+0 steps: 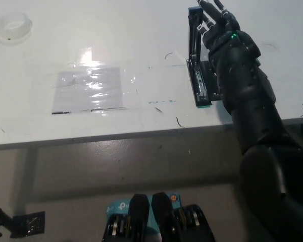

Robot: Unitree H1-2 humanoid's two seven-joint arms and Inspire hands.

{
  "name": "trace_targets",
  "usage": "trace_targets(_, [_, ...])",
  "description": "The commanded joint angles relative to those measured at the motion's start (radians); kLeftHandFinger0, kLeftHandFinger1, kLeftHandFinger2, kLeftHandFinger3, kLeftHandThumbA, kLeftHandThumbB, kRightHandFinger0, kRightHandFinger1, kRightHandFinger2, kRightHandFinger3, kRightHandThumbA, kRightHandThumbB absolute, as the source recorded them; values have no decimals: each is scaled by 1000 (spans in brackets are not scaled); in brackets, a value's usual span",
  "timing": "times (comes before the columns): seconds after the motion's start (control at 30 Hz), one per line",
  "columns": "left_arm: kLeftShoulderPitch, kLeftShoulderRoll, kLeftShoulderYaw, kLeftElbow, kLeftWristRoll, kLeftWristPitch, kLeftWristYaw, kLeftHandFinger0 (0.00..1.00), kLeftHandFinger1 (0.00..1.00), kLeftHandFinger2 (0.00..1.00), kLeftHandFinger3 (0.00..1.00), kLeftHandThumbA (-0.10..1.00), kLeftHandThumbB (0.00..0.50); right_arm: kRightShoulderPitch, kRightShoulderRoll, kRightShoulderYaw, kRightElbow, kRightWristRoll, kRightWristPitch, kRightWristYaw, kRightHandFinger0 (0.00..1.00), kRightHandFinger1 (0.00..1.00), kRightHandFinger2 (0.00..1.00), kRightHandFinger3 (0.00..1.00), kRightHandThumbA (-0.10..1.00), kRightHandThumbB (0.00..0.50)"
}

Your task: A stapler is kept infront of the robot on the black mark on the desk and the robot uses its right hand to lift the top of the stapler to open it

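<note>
A black stapler stands on the white desk [141,40] at the right. Its base [202,93] lies flat, pointing toward the desk's front edge, and has a green tip. Its top arm [194,35] is raised and angled away toward the far edge. My black right hand [221,31] is at that raised top arm, fingers stretched along its right side and holding it up. The black forearm [247,96] covers the stapler's right side. My black left hand is partly in view at the lower left edge.
A clear tape roll [11,27] sits at the far left. A shiny plastic sheet [88,88] is taped flat at the middle left. The desk's front edge [116,135] crosses the picture. A blue box [111,207] lies on the floor below.
</note>
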Motion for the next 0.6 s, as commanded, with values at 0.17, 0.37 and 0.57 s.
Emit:
trace_targets(0.17, [2,16,7,-39,6,-16,8,402,486,627,785,607,0,91,41,48,-299,-3,55,66,609,694,733,909,775,0])
trace_targets(0.37, [-4,21,17,-37,-12,-19,0,390,466,606,784,601,13,245,79,87,-579,26,198,52,617,722,777,933,814,0])
trace_targets(0.57, [-3,23,20,-38,-18,-27,-7,401,469,615,778,605,10,386,106,107,-815,58,320,28,679,734,784,934,847,0])
